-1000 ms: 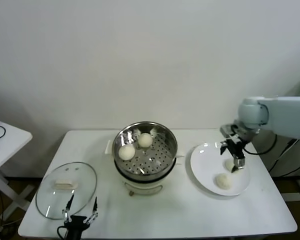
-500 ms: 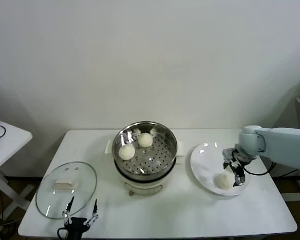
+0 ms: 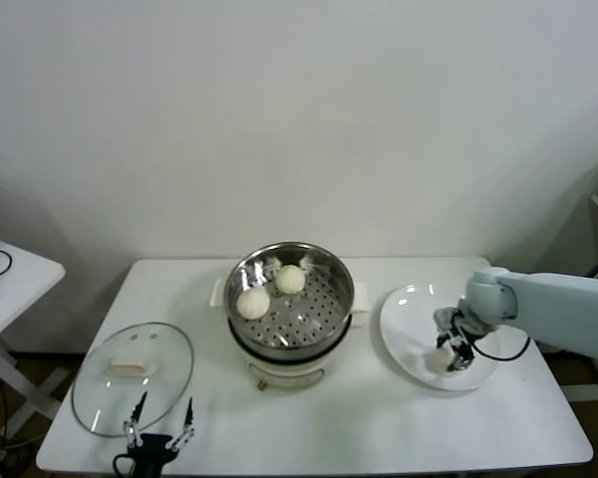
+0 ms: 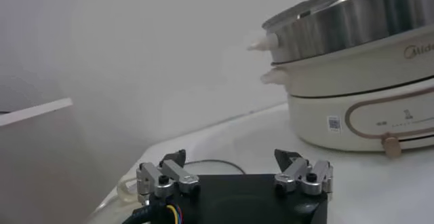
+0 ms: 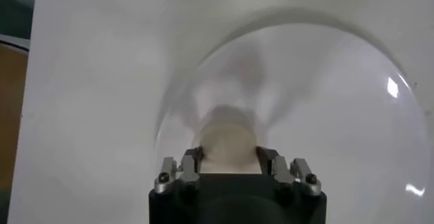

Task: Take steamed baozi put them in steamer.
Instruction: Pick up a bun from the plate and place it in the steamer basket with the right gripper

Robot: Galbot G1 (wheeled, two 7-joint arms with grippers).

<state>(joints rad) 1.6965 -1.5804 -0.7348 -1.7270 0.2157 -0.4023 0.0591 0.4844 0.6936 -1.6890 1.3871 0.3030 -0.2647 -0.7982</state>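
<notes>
1. The right gripper (image 3: 451,356) is down on the white plate (image 3: 404,309) at the right of the head frame, and its fingers (image 5: 192,159) sit either side of one steamed baozi (image 5: 228,140). In the right wrist view the bun fills the gap between the two fingers, which press against its flanks: they are clasped on it, and it rests on the plate, not yet lifted.

2. The bun is round, so it has no long axis to line up with. The grip falls across its widest part, with the plate's surface right under the fingertips.

3. The steamer (image 3: 289,299) stands at the middle of the head frame, to the left of the plate and just beside it. Two baozi (image 3: 252,303) already lie on its perforated floor, toward the upper left of the basin; the lower right part of the floor is bare. A carry into the steamer would run leftward over the near rim, so the bun would first have to rise clear of that steel wall.

4. The right arm is far nearer the plate.

5. The left gripper (image 3: 159,434) is parked at the bottom left of the head frame, at the counter (image 3: 379,438) edge by the glass lid (image 3: 130,378), fingers spread wide and holding nothing.
</notes>
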